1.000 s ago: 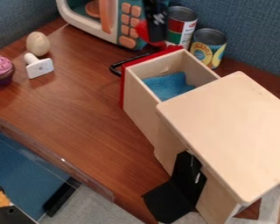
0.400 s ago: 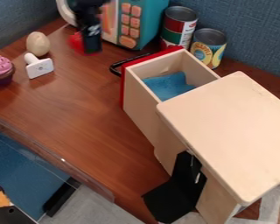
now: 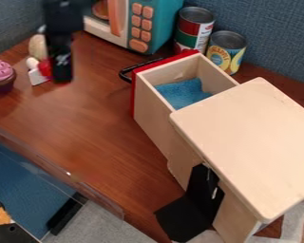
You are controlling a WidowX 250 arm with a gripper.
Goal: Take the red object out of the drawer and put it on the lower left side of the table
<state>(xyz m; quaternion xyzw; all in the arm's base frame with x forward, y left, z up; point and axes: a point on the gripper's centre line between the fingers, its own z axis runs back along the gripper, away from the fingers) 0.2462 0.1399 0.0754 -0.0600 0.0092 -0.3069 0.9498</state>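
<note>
The black gripper (image 3: 57,71) hangs over the upper left of the table, shut on the red object (image 3: 44,68). Only part of the red object shows, at the left of the black finger. Behind them are the white stamp-like piece and the egg, both partly covered from view. At the centre right, the wooden drawer (image 3: 156,105) with its red front stands pulled out of its box, and a blue cloth (image 3: 182,93) lies inside it.
A pink-topped cupcake (image 3: 1,76) is at the left edge, near the egg (image 3: 37,48) and white piece (image 3: 36,77). Behind stand a toy microwave (image 3: 156,23) and two cans (image 3: 227,51). A clear rim (image 3: 65,176) edges the table (image 3: 85,128) at lower left.
The gripper has moved left and downward in the view, from in front of the microwave to beside the egg, and the red object has travelled with it. The drawer has stayed still.
</note>
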